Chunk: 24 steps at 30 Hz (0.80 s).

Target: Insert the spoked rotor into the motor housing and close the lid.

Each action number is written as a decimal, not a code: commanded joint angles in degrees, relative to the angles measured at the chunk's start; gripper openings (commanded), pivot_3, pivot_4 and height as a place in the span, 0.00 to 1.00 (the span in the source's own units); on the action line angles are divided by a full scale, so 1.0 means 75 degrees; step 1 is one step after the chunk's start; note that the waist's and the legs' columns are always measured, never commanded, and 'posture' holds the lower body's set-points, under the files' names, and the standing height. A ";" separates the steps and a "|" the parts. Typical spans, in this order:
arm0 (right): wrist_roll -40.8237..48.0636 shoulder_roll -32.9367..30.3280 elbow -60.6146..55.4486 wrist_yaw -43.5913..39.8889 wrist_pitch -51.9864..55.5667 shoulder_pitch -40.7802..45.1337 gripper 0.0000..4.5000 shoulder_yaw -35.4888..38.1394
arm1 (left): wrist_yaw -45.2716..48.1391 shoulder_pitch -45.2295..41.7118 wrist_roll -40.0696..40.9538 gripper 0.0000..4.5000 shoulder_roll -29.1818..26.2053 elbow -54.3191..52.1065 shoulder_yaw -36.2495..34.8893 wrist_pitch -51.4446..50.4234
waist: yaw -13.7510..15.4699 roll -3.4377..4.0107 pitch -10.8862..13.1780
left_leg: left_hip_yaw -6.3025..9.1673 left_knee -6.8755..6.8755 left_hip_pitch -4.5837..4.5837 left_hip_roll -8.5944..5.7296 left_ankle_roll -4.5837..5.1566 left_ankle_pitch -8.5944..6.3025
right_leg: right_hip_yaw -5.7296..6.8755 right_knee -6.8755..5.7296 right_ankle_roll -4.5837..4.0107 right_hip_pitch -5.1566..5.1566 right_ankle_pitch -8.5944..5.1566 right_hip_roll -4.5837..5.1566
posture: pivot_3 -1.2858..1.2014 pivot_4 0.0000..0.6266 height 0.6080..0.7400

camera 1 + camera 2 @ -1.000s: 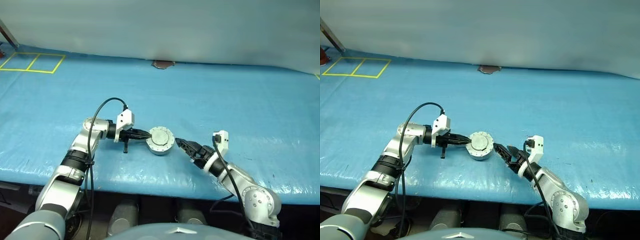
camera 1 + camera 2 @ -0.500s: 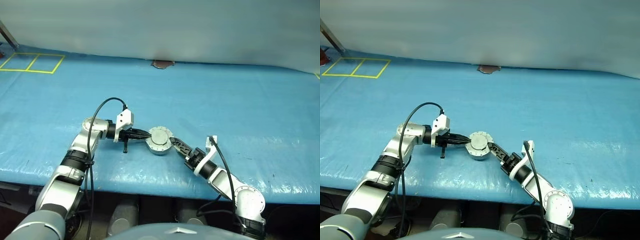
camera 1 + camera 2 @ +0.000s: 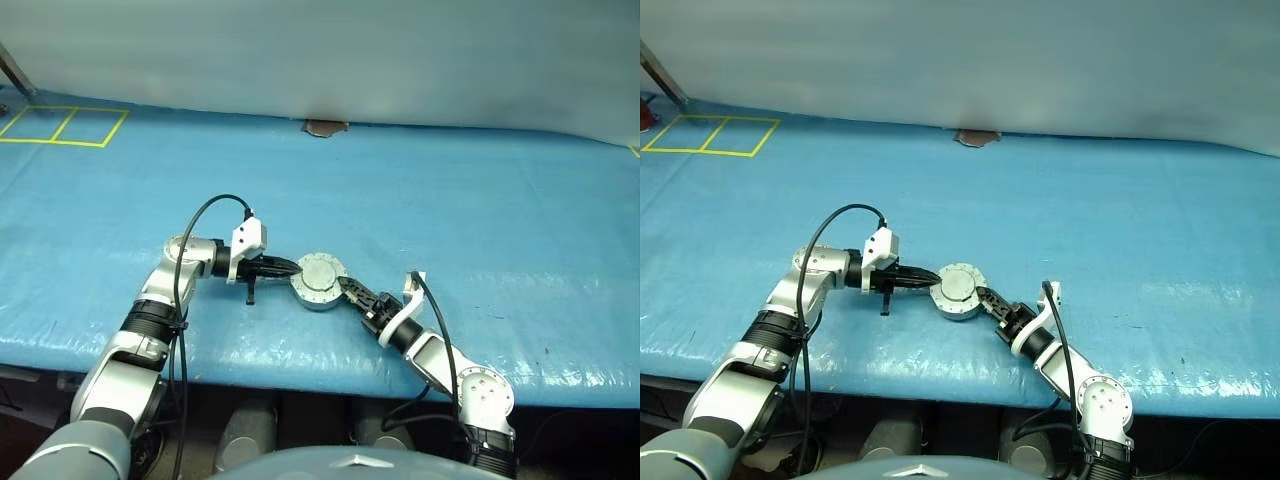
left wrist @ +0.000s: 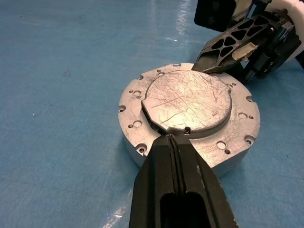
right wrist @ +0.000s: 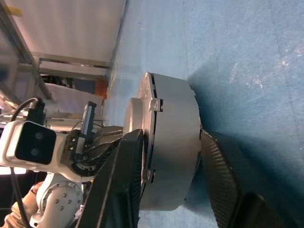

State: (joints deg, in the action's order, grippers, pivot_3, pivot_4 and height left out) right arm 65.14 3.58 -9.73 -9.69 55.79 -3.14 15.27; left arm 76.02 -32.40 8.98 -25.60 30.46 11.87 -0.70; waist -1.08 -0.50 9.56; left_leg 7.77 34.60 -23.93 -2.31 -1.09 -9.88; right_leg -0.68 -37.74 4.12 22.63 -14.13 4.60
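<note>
The motor housing point(image 3: 320, 281), a round silver-grey cup, sits on the blue table. Its plain grey lid point(image 4: 187, 102) lies flat on top of it. The spoked rotor is hidden. My left gripper point(image 3: 291, 266) is shut, and its tip point(image 4: 170, 137) touches the housing's rim point(image 4: 237, 142) on the left side. From the right, my right gripper point(image 3: 346, 286) has turned on its side and clamps the housing. One of its fingers point(image 5: 124, 175) lies over the lid side and the other finger point(image 5: 216, 175) under the base.
Blue sheeting point(image 3: 480, 220) covers the table, and its front edge runs just below both arms. Yellow taped squares point(image 3: 65, 125) mark the far left corner. A small brown object point(image 3: 325, 127) sits at the back edge.
My right gripper has moved left to the housing, rolled over and closed around it. The left gripper and the housing have stayed still.
</note>
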 commanded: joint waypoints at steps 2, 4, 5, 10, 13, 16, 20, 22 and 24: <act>0.0092 -0.0076 -0.0087 0.0075 -0.0128 -0.0036 0.27 -0.0037 | -0.0054 0.0059 -0.0167 0.00 0.0038 0.0060 0.0131 0.0005 | 0.0006 0.0001 0.0001 | -0.0002 0.0000 0.0000 0.0001 0.0000 0.0000 | 0.0001 0.0001 0.0000 0.0002 0.0000 0.0000 | 0.52 0.24 1.00; 0.0139 -0.0083 -0.0061 0.0070 -0.0156 -0.0030 0.27 -0.0056 | -0.0056 0.0052 -0.0173 0.00 0.0046 0.0072 0.0133 0.0019 | 0.0005 0.0001 0.0001 | -0.0002 0.0000 -0.0001 0.0001 0.0000 0.0000 | 0.0000 0.0004 0.0000 0.0000 0.0000 0.0001 | 0.52 0.24 1.00; 0.0137 -0.0098 -0.0060 0.0055 -0.0155 -0.0028 0.27 -0.0082 | -0.0062 0.0049 -0.0175 0.00 0.0050 0.0075 0.0132 0.0027 | 0.0006 0.0002 0.0001 | -0.0001 0.0000 -0.0001 0.0001 0.0000 0.0000 | 0.0000 0.0004 0.0000 0.0001 0.0000 0.0001 | 0.52 0.24 1.00; -0.0009 -0.0182 -0.0114 0.0071 -0.0144 -0.0041 0.27 -0.0290 | -0.0083 0.0057 -0.0170 0.00 0.0049 0.0050 0.0116 0.0026 | 0.0005 0.0002 0.0001 | -0.0001 -0.0001 -0.0002 0.0001 0.0000 0.0000 | 0.0000 0.0005 0.0000 0.0002 -0.0001 0.0001 | 0.52 0.24 1.00; -0.0134 -0.0236 -0.0063 0.0108 -0.0125 -0.0054 0.27 -0.0426 | -0.0111 0.0066 -0.0167 0.00 0.0048 0.0039 0.0095 0.0029 | 0.0002 0.0002 0.0001 | 0.0000 0.0000 -0.0001 0.0002 0.0000 0.0000 | 0.0000 0.0005 0.0000 0.0001 -0.0001 0.0002 | 0.52 0.24 1.00; -0.0376 -0.0334 -0.0105 0.0132 -0.0203 -0.0078 0.27 -0.0588 | -0.0141 0.0081 -0.0158 0.00 0.0045 0.0020 0.0073 0.0029 | -0.0004 0.0002 0.0001 | 0.0001 0.0000 0.0001 0.0003 0.0000 0.0000 | 0.0000 0.0005 -0.0001 0.0002 -0.0001 0.0002 | 0.52 0.24 1.00; 0.0077 -0.0111 0.0040 0.0160 -0.0353 -0.0062 0.27 -0.0280 | -0.0248 0.0091 0.0003 0.00 0.0064 -0.0058 -0.0091 -0.0122 | -0.0006 0.0002 0.0001 | 0.0003 0.0000 0.0004 0.0006 0.0000 0.0000 | 0.0000 0.0004 -0.0001 0.0002 -0.0001 0.0002 | 0.52 0.24 1.00; 0.0470 0.0040 0.0148 0.0187 -0.0415 -0.0028 0.27 -0.0021 | -0.0349 0.0043 0.0252 0.00 0.0115 -0.0102 -0.0314 -0.0390 | -0.0005 0.0002 0.0001 | 0.0005 0.0000 0.0003 0.0013 0.0000 0.0000 | 0.0000 0.0004 0.0000 0.0003 -0.0001 0.0002 | 0.52 0.24 1.00; 0.0751 0.0145 0.0264 0.0296 -0.0469 0.0006 0.27 0.0146 | -0.0425 0.0001 0.0497 0.00 0.0156 -0.0148 -0.0529 -0.0623 | -0.0025 0.0001 0.0003 | 0.0006 0.0000 -0.0004 0.0030 0.0000 0.0000 | 0.0000 0.0003 0.0000 0.0001 0.0000 0.0002 | 0.52 0.24 1.00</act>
State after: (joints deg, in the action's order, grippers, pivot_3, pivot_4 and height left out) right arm 68.82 4.13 -8.27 -8.25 53.01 -3.32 15.10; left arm 73.81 -31.94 10.93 -24.62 30.46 10.08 -4.12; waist -1.26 -0.49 9.58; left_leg 7.81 34.61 -24.01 -2.07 -1.09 -9.87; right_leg -0.68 -37.73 4.12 22.67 -14.13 4.60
